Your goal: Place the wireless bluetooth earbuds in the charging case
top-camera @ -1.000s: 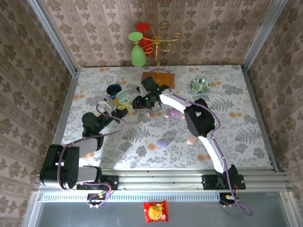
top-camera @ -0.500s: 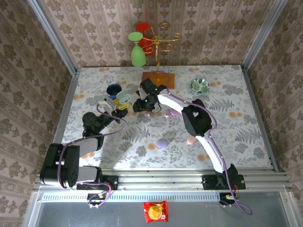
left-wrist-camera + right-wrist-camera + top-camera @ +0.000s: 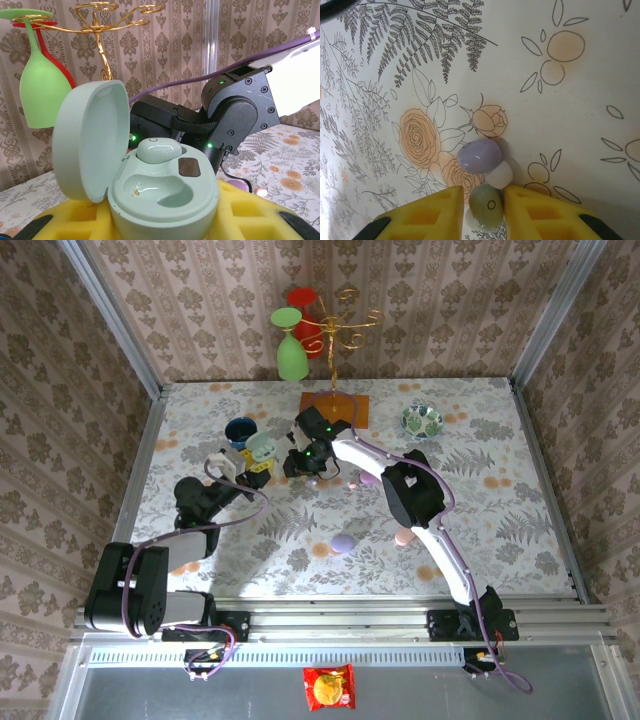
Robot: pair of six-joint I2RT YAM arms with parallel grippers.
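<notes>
Right end effector (image 3: 485,220) is closing on a green earbud (image 3: 486,202) on the tabletop (image 3: 570,100)
Lilac earbud (image 3: 480,155) lies just beyond it; left end effector (image 3: 160,217) holds the open case (image 3: 150,192); one mint earbud (image 3: 157,149) sits in its far socket

The right end effector (image 3: 484,196) has its yellow pads (image 3: 427,212) closing around a pale green earbud (image 3: 486,209). Just beyond it, a white-tipped lilac earbud (image 3: 480,155) lies on the flower-printed counter (image 3: 570,100).

Top cam looks down from behind my bases at the whole table (image 3: 500,515). Left wrist cam faces my right arm (image 3: 240,110) up close; right wrist's points down at a slant
</notes>
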